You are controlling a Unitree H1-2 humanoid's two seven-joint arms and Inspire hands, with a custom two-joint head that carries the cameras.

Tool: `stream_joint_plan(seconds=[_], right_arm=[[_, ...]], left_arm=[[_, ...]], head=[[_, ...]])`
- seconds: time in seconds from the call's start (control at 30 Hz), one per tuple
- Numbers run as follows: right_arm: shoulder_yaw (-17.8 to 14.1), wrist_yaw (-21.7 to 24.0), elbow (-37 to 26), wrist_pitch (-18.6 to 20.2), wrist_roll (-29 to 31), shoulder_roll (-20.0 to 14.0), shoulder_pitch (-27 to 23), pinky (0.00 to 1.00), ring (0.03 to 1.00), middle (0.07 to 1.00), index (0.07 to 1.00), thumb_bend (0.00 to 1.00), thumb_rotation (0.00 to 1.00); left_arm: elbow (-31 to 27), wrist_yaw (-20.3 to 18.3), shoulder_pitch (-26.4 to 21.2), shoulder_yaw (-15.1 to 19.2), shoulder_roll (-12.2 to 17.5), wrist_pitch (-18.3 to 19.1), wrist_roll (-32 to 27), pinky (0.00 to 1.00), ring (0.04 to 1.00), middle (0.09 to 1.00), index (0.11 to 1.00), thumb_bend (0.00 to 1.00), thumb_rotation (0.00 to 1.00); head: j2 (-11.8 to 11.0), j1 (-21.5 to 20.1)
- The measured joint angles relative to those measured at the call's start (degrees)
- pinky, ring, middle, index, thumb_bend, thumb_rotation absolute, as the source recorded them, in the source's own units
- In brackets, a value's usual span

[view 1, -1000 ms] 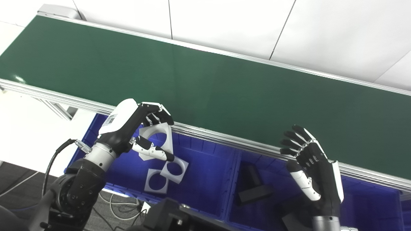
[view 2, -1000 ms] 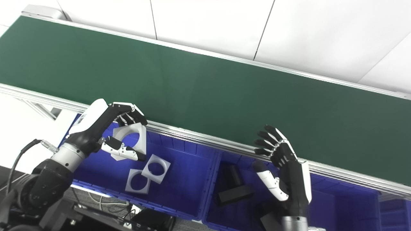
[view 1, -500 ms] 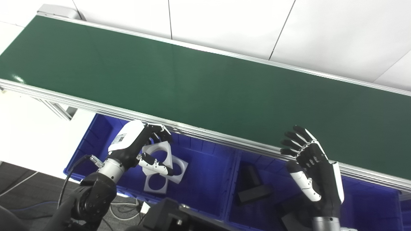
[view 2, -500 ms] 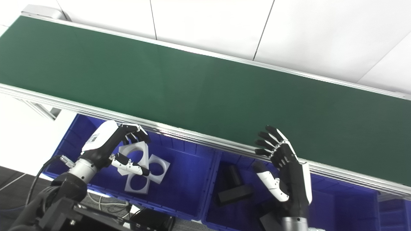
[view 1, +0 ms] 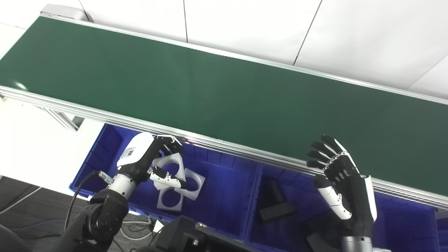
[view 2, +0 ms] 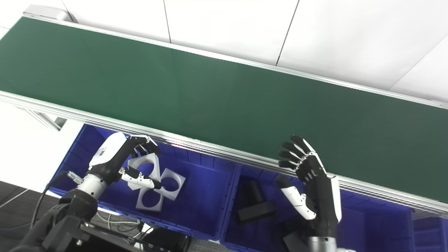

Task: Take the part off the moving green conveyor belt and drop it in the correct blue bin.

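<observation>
My left hand point(view 1: 145, 159) is shut on a white square part with a round hole point(view 1: 174, 163). It holds the part tilted, low inside the left blue bin point(view 1: 99, 150), just above two like white parts point(view 1: 191, 180) on the bin floor. My right hand point(view 1: 341, 182) is open with its fingers spread. It hovers over the middle blue bin point(view 1: 254, 196), next to the front rail of the green conveyor belt point(view 1: 224, 91). No part shows on the belt.
Black block parts point(view 1: 278, 210) lie in the middle bin. A third blue bin point(view 1: 402, 224) stands at the right. The belt's aluminium rail point(view 1: 245, 152) runs right above the bins. A black device point(view 1: 189, 234) and cables sit at the bottom edge.
My left hand has come down with the white part, from the belt's rail into the left bin. My right hand has barely moved.
</observation>
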Motion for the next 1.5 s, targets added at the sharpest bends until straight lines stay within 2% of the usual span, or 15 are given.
stream_joint_plan(seconds=[0.17,0.27,0.33,0.37,0.47,0.6,0.7,0.97,1.0,1.03,1.1,1.2,1.33,1.47,1.5], right_arm=[[0.0,0.0,0.0,0.0,0.0,0.0,0.0,0.63,0.725,0.780,0.838,0.69,0.57],[0.0,0.0,0.0,0.0,0.1,0.0,0.0,0.63,0.726,0.780,0.838,0.69,0.57],[0.0,0.0,0.0,0.0,0.1,0.0,0.0,0.63,0.725,0.780,0.837,0.70,0.57],[0.0,0.0,0.0,0.0,0.1,0.0,0.0,0.63,0.725,0.780,0.839,0.70,0.57],[0.0,0.0,0.0,0.0,0.1,0.0,0.0,0.63,0.726,0.781,0.841,0.70,0.57],[0.0,0.0,0.0,0.0,0.1,0.0,0.1,0.63,0.727,0.780,0.843,0.71,0.57],[0.0,0.0,0.0,0.0,0.1,0.0,0.2,0.63,0.726,0.779,0.844,0.71,0.57],[0.0,0.0,0.0,0.0,0.0,0.0,0.2,0.62,0.723,0.779,0.845,0.71,0.57],[0.0,0.0,0.0,0.0,0.0,0.0,0.2,0.62,0.724,0.779,0.845,0.72,0.57],[0.0,0.0,0.0,0.0,0.0,0.0,0.2,0.62,0.724,0.779,0.845,0.72,0.57],[0.0,0.0,0.0,0.0,0.0,0.0,0.2,0.62,0.724,0.781,0.845,0.72,0.58],[0.0,0.0,0.0,0.0,0.0,0.0,0.3,0.62,0.725,0.783,0.848,0.72,0.58],[0.2,0.0,0.0,0.0,-0.1,0.0,0.3,0.63,0.728,0.785,0.848,0.72,0.57],[0.5,0.0,0.3,0.0,-0.4,0.2,0.4,0.64,0.728,0.784,0.848,0.72,0.57],[0.6,0.0,0.5,0.0,-0.7,0.3,0.4,0.63,0.726,0.784,0.847,0.73,0.57]], left_arm=[[-0.2,1.1,0.0,0.2,-0.2,-1.2,-0.3,0.32,0.441,0.528,0.545,0.47,0.00],[-1.4,1.0,0.0,0.4,-0.3,-1.0,-0.3,0.42,0.435,0.535,0.523,0.49,0.00],[-2.7,-0.2,0.1,0.3,-0.2,0.4,0.1,0.56,0.657,0.714,0.700,0.72,0.00],[-3.5,-1.2,0.2,0.1,0.0,1.4,0.4,0.61,0.731,0.774,0.759,0.75,0.00],[-4.9,-3.9,0.3,-0.2,0.8,3.9,0.8,0.73,0.891,0.917,0.889,0.79,0.00],[-6.3,-7.7,0.6,-0.2,1.7,7.4,0.5,0.84,0.985,0.992,0.961,0.80,0.00],[-7.2,-8.3,0.8,-0.2,1.7,8.4,0.5,0.89,0.999,1.000,0.993,0.78,0.00],[-11.2,-11.3,1.1,-0.2,1.9,12.3,0.5,0.90,1.000,1.000,1.000,0.76,0.16],[-11.6,-11.6,1.1,-0.1,2.0,12.6,0.5,0.88,1.000,1.000,1.000,0.75,0.25],[-12.3,-11.7,1.2,0.0,2.0,12.7,0.5,0.87,1.000,1.000,1.000,0.75,0.28],[-14.1,-11.6,1.6,0.5,1.9,12.6,-1.0,0.81,0.981,1.000,1.000,0.78,0.49],[-16.2,-11.4,1.9,1.2,1.7,11.5,-4.6,0.80,0.955,0.985,0.986,0.79,0.58],[-20.7,-11.4,1.9,0.8,0.9,10.5,-9.2,0.85,0.931,0.961,0.952,0.78,0.57],[-23.8,-12.1,0.8,-1.4,-2.0,10.6,-13.2,0.81,0.922,0.961,0.944,0.80,0.60],[-24.3,-12.4,0.4,-1.9,-2.4,10.7,-13.9,0.82,0.926,0.957,0.935,0.85,0.57]], head=[[0.0,-0.2],[0.0,-0.2],[-0.1,-0.2],[-0.1,-0.2],[-0.2,-0.4],[-0.2,-0.5],[-0.2,-0.7],[-0.4,-1.5],[-0.4,-1.6],[-0.5,-1.8],[-0.8,-2.5],[-1.2,-3.3],[-2.0,-4.6],[-3.2,-6.6],[-3.9,-7.4]])
